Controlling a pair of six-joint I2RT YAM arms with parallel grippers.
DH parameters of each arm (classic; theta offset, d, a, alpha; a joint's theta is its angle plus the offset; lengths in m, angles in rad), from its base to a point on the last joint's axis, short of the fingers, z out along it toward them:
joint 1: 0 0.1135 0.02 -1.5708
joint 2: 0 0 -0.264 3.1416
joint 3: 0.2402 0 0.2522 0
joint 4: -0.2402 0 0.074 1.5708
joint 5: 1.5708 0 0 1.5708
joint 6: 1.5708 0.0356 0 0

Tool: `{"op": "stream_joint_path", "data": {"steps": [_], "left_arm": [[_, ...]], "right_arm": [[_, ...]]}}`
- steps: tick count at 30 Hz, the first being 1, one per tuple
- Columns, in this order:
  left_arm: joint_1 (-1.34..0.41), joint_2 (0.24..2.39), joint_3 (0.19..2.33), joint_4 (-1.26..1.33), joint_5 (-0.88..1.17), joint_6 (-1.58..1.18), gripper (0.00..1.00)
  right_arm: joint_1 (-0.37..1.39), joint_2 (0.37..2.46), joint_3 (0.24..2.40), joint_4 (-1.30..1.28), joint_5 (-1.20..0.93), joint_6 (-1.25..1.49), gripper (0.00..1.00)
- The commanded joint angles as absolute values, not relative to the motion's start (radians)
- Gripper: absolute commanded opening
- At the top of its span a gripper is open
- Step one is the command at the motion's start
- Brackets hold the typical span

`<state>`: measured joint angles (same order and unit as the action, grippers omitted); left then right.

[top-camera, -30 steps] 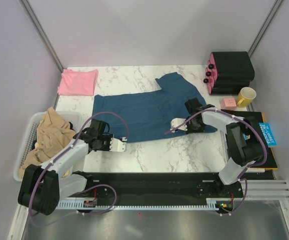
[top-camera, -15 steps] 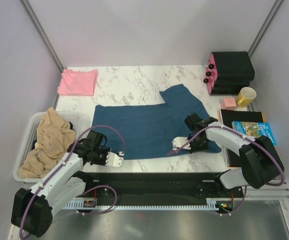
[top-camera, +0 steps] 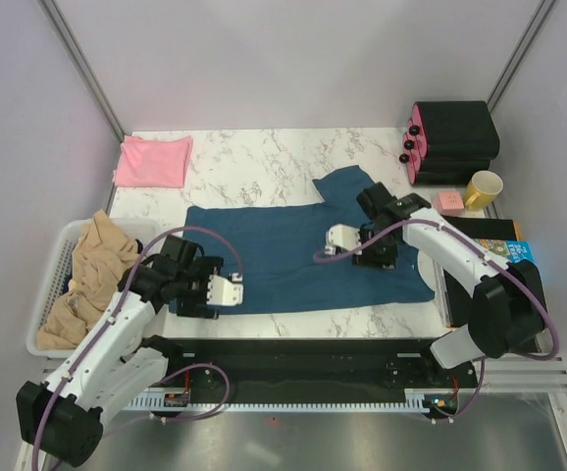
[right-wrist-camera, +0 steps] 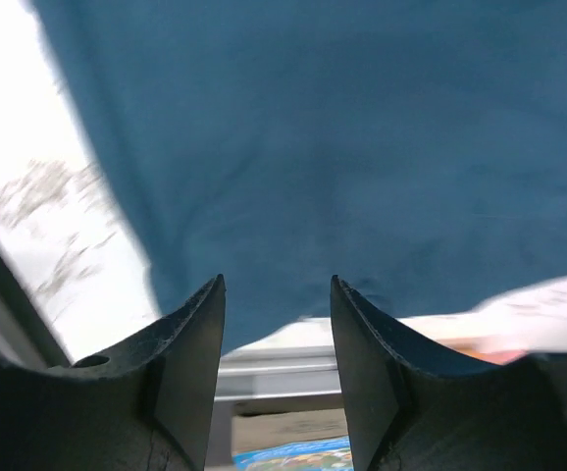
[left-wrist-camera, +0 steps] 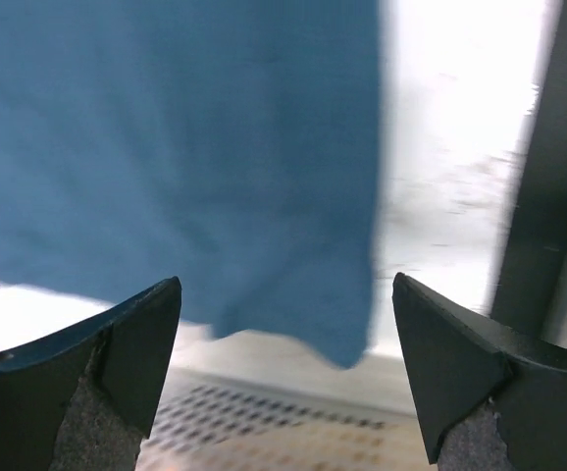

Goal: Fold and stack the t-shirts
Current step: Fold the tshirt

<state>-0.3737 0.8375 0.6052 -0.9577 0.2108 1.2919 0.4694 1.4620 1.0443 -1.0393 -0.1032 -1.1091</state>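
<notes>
The dark teal-blue t-shirt (top-camera: 283,260) lies spread flat across the middle of the marble table, one sleeve (top-camera: 354,191) toward the back right. The pale pink t-shirt (top-camera: 153,160) sits folded at the back left corner. My left gripper (top-camera: 227,291) hovers over the teal shirt's near left corner, jaws wide open and empty; the left wrist view shows the teal shirt's (left-wrist-camera: 185,147) edge below the left gripper (left-wrist-camera: 285,285). My right gripper (top-camera: 340,238) hangs open over the shirt's right half, nothing between its fingers; in the right wrist view the teal shirt (right-wrist-camera: 362,128) fills the space beyond the right gripper (right-wrist-camera: 277,283).
A white basket (top-camera: 46,299) with a tan cloth (top-camera: 97,270) stands at the left edge. At the back right are a black box with a pink front and black knobs (top-camera: 452,137), a yellow mug (top-camera: 483,188) and a small pink block (top-camera: 449,201). A blue book (top-camera: 525,260) lies on a dark board at the right.
Both grippers dragged the teal shirt's near hem toward the front edge, then opened and let it go. The right gripper has since lifted over the shirt's right half.
</notes>
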Motion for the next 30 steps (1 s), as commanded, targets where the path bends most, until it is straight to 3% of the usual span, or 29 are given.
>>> {"op": "stream_joint_path", "data": {"steps": [1, 6, 10, 15, 23, 30], "left_arm": [[-0.367, 0.883, 0.796, -0.827, 0.193, 1.181, 0.96], [-0.296, 1.166, 0.937, -0.611, 0.124, 1.097, 0.96], [-0.175, 1.392, 1.131, -0.575, 0.161, 1.04, 0.95], [-0.126, 1.574, 1.259, -0.574, 0.158, 1.072, 0.91], [-0.112, 1.77, 1.405, -0.607, 0.147, 1.15, 0.88], [-0.124, 1.839, 1.479, -0.661, 0.152, 1.167, 0.86]], "right_arm": [[0.425, 1.551, 1.326, -0.988, -0.202, -0.941, 0.54], [0.286, 1.86, 1.721, -0.922, -0.238, -0.757, 0.54], [0.2, 2.18, 2.066, -0.971, -0.327, -0.663, 0.54], [0.157, 2.402, 2.382, -0.97, -0.348, -0.608, 0.53], [0.144, 2.444, 2.267, -0.612, -0.294, -0.414, 0.5], [0.144, 2.531, 2.322, -0.535, -0.272, -0.304, 0.5]]}}
